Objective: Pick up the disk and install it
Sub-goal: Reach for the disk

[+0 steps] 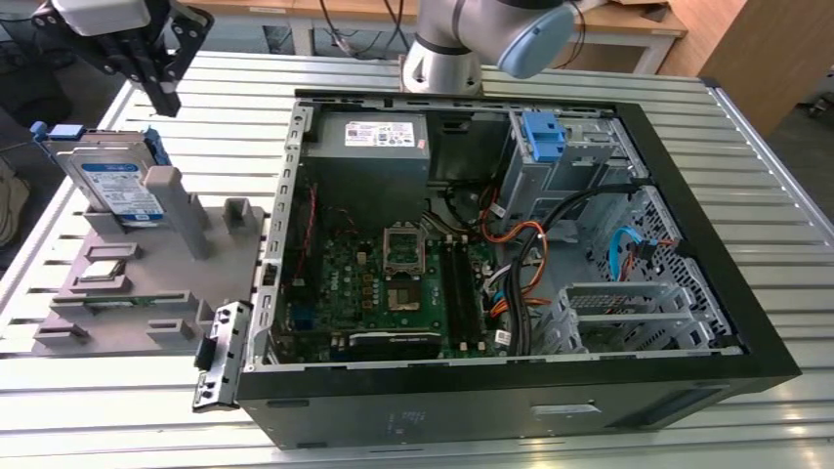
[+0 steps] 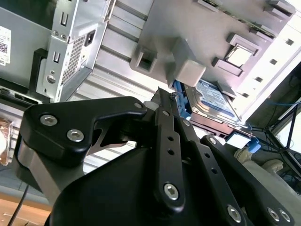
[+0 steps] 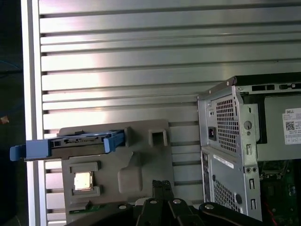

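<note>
The disk (image 1: 115, 186) stands on edge, leaning, in a slot at one corner of the grey fixture (image 1: 156, 293). Its white label with the blue band faces out and its blue carrier frames it. In the first wrist view I see the disk (image 3: 70, 142) edge-on, with one end of the carrier sticking out past the fixture's side. A post of the fixture props it up. A chip (image 3: 83, 181) with a silver top lies flat in a pocket of the fixture, near the disk but apart from it.

My gripper (image 1: 167, 104) hangs over the disk's corner of the fixture, above it and not touching it. My jaws are pressed together with nothing between them.

The fixture lies on the slatted tabletop (image 1: 782, 176), along the edge at the exterior view's left. Just beside it, toward the exterior view's right, the open case (image 1: 753, 293) lies on its side. Inside the case, the power supply (image 1: 381, 135) sits in the corner nearest my arm's base. A blue caddy (image 1: 540, 137) sits further along that same wall, and the board (image 1: 391, 278) is below the power supply.
</note>
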`<state>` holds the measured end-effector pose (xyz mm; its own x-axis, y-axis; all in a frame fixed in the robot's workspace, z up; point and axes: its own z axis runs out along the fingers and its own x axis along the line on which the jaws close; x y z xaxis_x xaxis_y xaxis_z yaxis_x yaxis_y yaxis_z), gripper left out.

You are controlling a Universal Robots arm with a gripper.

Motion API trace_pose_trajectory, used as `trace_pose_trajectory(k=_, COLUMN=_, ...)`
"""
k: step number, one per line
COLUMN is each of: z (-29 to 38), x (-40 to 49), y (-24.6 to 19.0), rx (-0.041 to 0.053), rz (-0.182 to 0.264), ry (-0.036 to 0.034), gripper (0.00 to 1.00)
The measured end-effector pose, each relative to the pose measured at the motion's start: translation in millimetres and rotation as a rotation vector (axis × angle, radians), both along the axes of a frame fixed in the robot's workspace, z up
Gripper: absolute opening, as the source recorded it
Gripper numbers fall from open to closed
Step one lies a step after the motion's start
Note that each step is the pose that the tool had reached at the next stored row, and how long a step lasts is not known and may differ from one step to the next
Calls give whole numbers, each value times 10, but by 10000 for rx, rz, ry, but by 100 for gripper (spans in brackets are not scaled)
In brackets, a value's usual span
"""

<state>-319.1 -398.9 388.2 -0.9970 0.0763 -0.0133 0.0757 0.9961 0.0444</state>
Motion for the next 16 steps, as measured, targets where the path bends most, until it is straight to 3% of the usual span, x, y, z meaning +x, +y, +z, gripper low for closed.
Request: trace_pose_trajectory(k=16, z=-17, x=-523, y=1, rx=-1, rz=0, ry=-2, gripper=11)
